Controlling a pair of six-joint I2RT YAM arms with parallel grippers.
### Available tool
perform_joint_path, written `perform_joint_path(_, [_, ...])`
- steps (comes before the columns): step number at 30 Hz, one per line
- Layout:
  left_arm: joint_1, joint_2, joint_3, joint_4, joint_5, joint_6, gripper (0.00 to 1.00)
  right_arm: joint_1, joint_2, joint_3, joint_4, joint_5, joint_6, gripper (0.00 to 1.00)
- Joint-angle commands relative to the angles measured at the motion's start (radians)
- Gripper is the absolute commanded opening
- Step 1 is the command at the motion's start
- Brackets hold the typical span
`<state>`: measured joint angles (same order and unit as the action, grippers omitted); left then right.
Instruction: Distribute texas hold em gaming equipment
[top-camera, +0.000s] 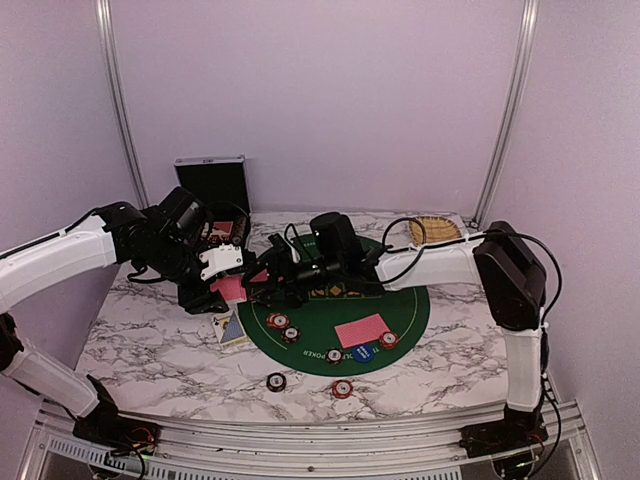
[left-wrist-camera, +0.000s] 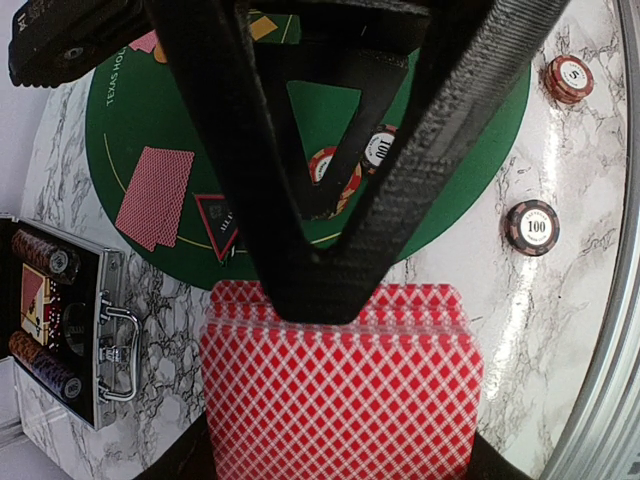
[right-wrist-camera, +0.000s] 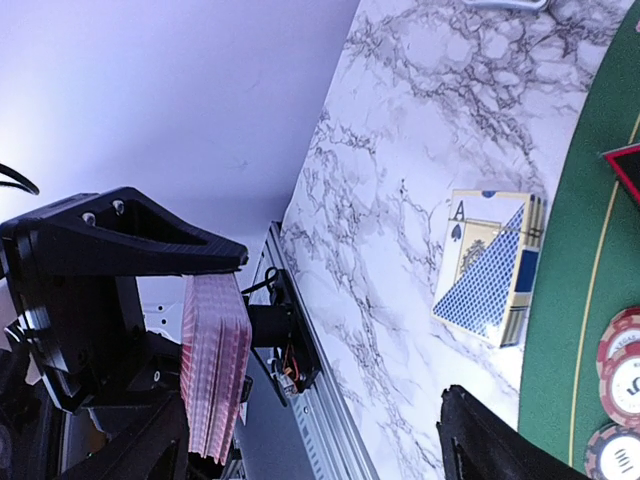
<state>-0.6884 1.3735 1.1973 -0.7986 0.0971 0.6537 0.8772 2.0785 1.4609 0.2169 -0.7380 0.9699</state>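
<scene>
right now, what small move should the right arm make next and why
Probably ease the open right gripper to the red-backed deck and pinch one card: the left gripper is shut on that deck, and the right jaws stand empty beside it.

Marble table (top-camera: 150, 350), green mat (top-camera: 405, 300), card box (top-camera: 232, 330), chips (top-camera: 276, 381)

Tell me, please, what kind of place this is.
Probably a robot test cell, not a card room: plain walls with aluminium posts enclose a marble-patterned table, where the left end effector holds a red-backed card deck near a green poker mat.
</scene>
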Motion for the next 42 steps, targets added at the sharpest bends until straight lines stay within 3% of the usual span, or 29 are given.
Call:
perform_joint_path(1, [0.000, -0.023, 0.013, -0.005, 0.017, -0.003, 0.00, 0.011, 0.020, 0.041, 0.136, -0.058, 0.083, 0.84])
perform_joint_path(22, [0.000, -0.011, 0.022, -0.007, 0.023, -0.003, 0.00, 0.070, 0.187, 0.214, 0.225, -0.118, 0.186, 0.82])
perform_joint_path(34, [0.000, -0.016, 0.020, -0.007, 0.016, 0.000, 0.00, 0.085, 0.266, 0.292, 0.175, -0.150, 0.198, 0.80])
perform_joint_path(42, [0.000, -0.017, 0.027, -0.007, 0.017, -0.002, 0.00, 0.058, 0.257, 0.265, 0.095, -0.151, 0.150, 0.72])
